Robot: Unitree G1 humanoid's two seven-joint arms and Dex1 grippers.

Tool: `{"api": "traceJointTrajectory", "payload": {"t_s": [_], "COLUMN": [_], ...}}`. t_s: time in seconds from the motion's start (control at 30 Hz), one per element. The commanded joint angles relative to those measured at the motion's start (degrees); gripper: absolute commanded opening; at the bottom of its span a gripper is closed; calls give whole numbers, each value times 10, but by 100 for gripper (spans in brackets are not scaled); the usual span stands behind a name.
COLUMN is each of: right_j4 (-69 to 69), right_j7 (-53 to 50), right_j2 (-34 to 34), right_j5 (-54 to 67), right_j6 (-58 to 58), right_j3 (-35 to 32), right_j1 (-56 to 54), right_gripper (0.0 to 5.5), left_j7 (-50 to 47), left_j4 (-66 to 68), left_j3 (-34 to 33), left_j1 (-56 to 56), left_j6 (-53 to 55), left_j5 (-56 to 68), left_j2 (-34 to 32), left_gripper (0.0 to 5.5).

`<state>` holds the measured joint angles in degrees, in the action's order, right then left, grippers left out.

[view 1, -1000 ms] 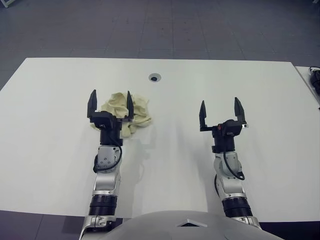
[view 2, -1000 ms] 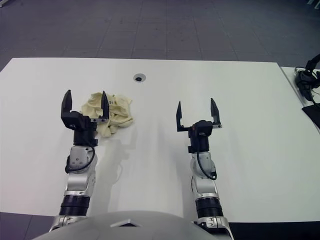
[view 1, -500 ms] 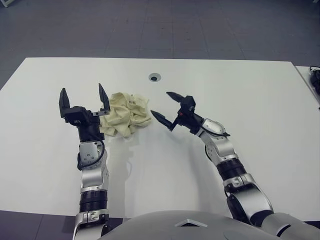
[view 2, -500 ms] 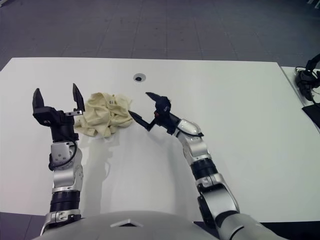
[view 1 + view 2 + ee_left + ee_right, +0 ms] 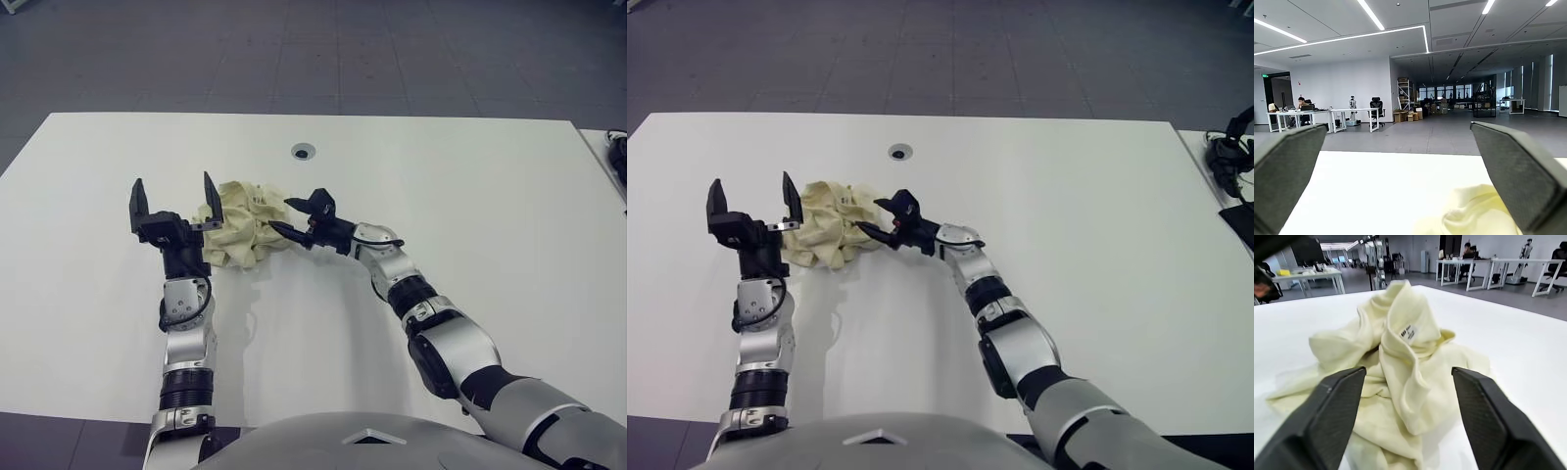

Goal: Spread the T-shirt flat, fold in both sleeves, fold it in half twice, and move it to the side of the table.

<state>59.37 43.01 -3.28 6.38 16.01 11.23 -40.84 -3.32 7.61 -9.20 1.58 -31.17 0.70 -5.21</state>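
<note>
Looking down from the head view, the cream T-shirt (image 5: 245, 227) is a crumpled heap on the white counter (image 5: 490, 196), left of the middle and a bit nearer the robot than the round cable hole (image 5: 304, 151). It isn't spread out at all. The left pincer (image 5: 173, 186) points up at the heap's left edge with its 2 fingers spread wide and nothing between them. The finger closer to the shirt overlaps the cloth in the picture, and I can't tell if it's actually touching. The right pincer (image 5: 284, 215) comes in low from the other side. It's gaping too, with its tips right at the shirt's right edge and not clamped on anything.

Left wrist view: both fingers (image 5: 1518, 176) sit far apart at the sides. There's bare counter between them, and a lump of the shirt sits next to 1 finger.

Right wrist view: the heap is dead ahead and close. The 2 dark fingers (image 5: 1327, 416) are splayed, 1 on each side of the nearest fold. A small white label (image 5: 1409, 332) shows on a raised fold near the top of the pile.
</note>
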Motion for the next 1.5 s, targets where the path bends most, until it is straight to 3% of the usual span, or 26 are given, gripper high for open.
{"api": "traceJointTrajectory", "payload": {"t_s": [0.03, 0.5, 0.87, 1.1, 1.3, 1.5], "right_j4": [34, 76, 19, -194, -417, -493], "right_j7": [-18, -43, -32, 19, 47, 26], "right_j2": [-13, -25, 15, 92, 147, 158], "right_j5": [-21, -64, -60, -52, -54, -58], "right_j6": [15, 31, 65, 50, -21, -62], "right_j3": [-9, -20, -41, -31, 13, 30], "right_j1": [-29, -48, -39, 57, 185, 213], "right_gripper": [235, 6, 2, 2, 2, 2], "left_j7": [-1, -7, -9, 20, 172, 328], "left_j4": [0, -3, -6, -117, -238, -209], "left_j3": [2, -2, -2, -26, -11, 23], "left_j1": [-2, -7, -2, -6, -31, -55], "left_j6": [-3, -8, -18, 40, 181, 222], "left_j5": [-6, -10, -23, 11, 108, 113], "left_j2": [3, 3, -2, -42, -157, -257], "left_gripper": [540, 540, 540, 540, 540, 540]}}
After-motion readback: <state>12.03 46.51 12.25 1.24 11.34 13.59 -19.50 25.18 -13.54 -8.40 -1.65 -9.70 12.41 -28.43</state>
